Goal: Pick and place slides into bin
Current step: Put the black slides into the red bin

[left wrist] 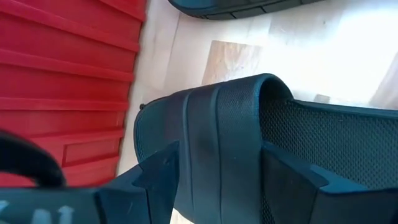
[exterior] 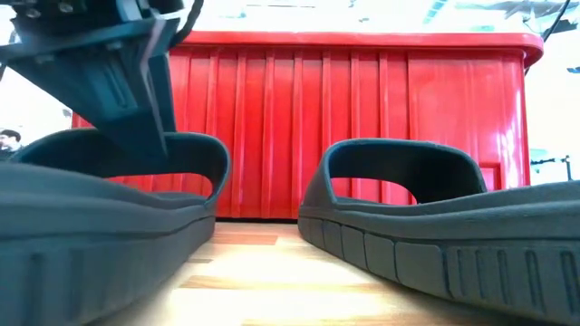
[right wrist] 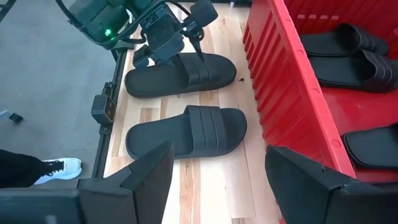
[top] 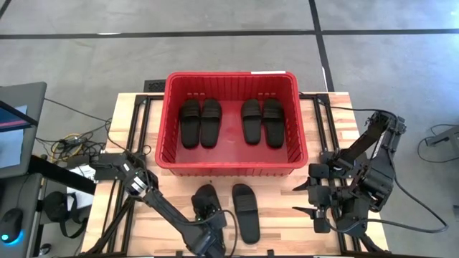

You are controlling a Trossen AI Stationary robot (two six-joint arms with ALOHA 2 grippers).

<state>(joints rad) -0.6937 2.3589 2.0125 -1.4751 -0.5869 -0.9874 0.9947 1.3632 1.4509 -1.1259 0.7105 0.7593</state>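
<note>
Left hand (right wrist: 198, 30) first: down over the strap of the near-left slide (top: 206, 206) on the table (top: 287, 215), fingers (left wrist: 155, 171) part open to either side of the strap. No squeeze visible yet; nothing is held. Beside it, apart by a strip of bare wood, lies the second loose slide (top: 246, 212), toe toward the red bin (top: 231, 165).

Bin sits just beyond both loose slides, across the middle of the table. Four slides already inside, in two neat pairs: left pair (top: 200, 122), right pair (top: 262, 122).

Right hand (top: 320, 197) waits at the table's right side beside the bin's corner, fingers well open, empty.

Risks, as I judge them: the strap is soft and may fold or slip in the grip, letting the sandal swing and catch the bin's thick rim on the way over. A low lift would do the same.

No brand marks, labels or writing legible anywhere.
</note>
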